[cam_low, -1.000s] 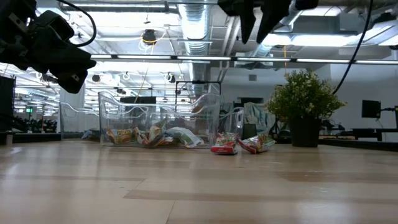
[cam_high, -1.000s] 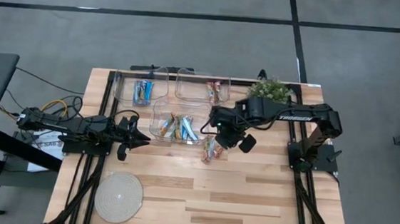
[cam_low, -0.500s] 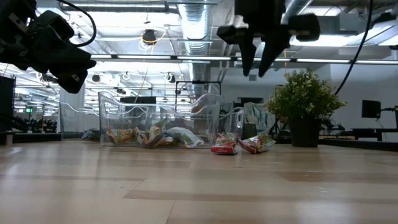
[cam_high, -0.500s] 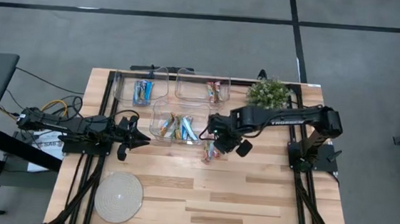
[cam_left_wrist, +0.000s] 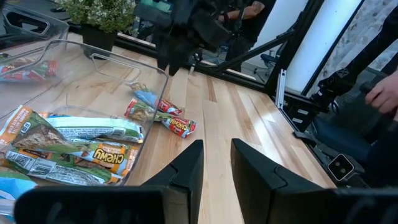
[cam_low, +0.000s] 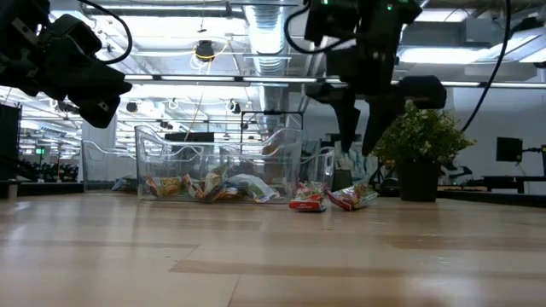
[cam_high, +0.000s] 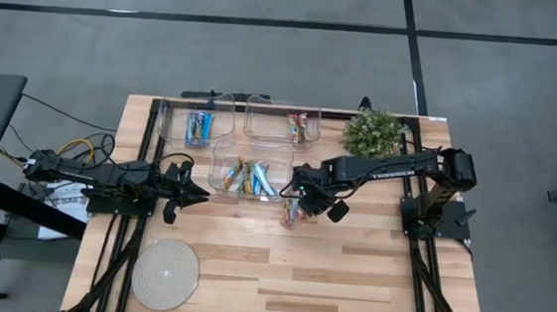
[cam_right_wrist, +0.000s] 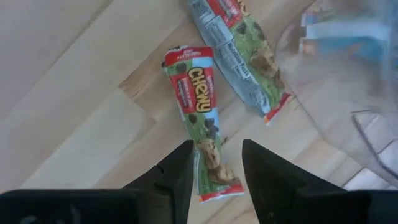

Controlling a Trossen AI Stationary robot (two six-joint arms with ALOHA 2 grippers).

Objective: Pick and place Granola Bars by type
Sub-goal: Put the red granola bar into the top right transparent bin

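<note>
Two Granola Bars (cam_right_wrist: 202, 118) lie loose beneath the right gripper (cam_right_wrist: 216, 163).
One red bar sits between its parted, empty fingers (the other just beyond); left gripper (cam_left_wrist: 216, 163) waits apart, fingers parted too.

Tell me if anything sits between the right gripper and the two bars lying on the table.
Nothing visible does. The right gripper hangs open directly above one loose bar, with only air between; the second bar lies beside it, next to the middle bin.
</note>
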